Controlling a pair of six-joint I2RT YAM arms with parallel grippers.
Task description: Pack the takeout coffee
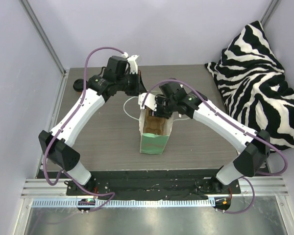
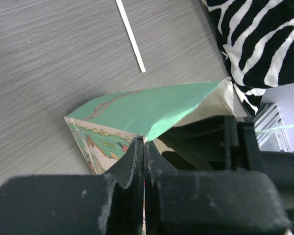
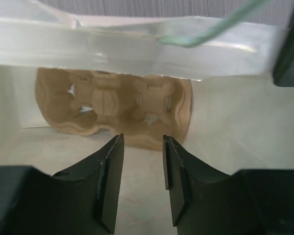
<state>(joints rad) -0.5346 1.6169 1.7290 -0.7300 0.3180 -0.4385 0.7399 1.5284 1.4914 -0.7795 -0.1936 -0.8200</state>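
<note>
The right gripper [image 3: 142, 139] is held inside the bag's mouth with its black jaws apart and nothing between them. Just beyond them a tan moulded-pulp carrier [image 3: 112, 110], rough and scalloped at the edge, is seen lying on the smooth white bag floor. The left gripper [image 2: 141, 144] is clamped together on the rim of the mint-green paper bag [image 2: 147, 110], which stands on the grey wood-grain table [image 2: 49, 58]. The takeout coffee is not made out in any view, and its place cannot be told.
</note>
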